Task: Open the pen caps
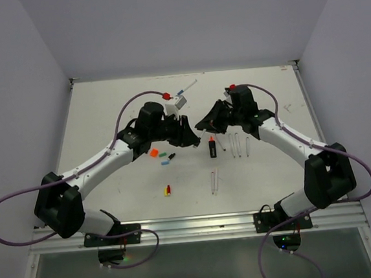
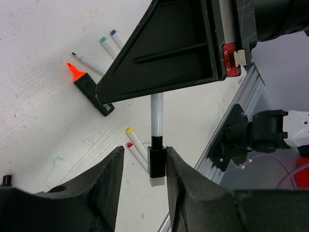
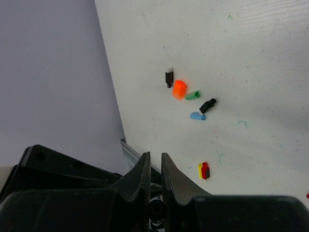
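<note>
Loose plastic caps (image 3: 179, 89), left of centre: off. Thin white pen (image 2: 156, 116), black cap (image 2: 157, 162) on: barrel pinched by right gripper (image 3: 154, 157); left gripper (image 2: 145, 152) fingers spread around the cap. Not the last one remaining.

Loose pen caps lie on the bench: orange cap (image 3: 179, 89), green cap (image 3: 193, 95), blue cap (image 3: 197, 116) and black cap (image 3: 207, 104) clustered; yellow and red caps (image 3: 203, 170) touch, apart from them. The uncapped highlighter (image 2: 89, 87) lies flat. 1 white pen (image 2: 156, 113), off the bench, wears a black end cap (image 2: 156, 162).
</note>
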Controlling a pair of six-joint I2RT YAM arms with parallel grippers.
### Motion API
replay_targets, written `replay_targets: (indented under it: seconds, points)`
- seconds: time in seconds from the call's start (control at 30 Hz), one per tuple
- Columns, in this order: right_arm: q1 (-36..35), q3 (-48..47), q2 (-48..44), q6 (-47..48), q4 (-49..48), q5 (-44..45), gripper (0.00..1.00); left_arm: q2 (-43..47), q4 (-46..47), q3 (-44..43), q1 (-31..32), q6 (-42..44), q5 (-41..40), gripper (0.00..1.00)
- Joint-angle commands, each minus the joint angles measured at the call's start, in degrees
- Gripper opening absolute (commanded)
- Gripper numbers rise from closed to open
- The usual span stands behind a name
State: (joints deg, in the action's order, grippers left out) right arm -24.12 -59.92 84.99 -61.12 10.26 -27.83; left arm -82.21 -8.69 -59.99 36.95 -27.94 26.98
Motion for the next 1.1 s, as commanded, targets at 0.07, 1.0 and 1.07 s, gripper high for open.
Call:
replay_targets:
  seconds: [0.07,1.0,1.07]
  points:
    - [-0.58,0.42,-3.87,-0.75,0.28,-1.17,0.0,2.76,-0.28,1.8,0.31,0.17,-2.46,0.45]
    - [-1.37,0.77,-4.57,-0.4,1.87,-0.12,0.0,4.43,6.23,4.79,3.04,-2.12,1.05,0.5]
    - [-1.37,0.77,-4.48,-0.31,1.6,-0.38,0.0,3.82,5.27,4.09,3.65,-1.5,0.79,0.49]
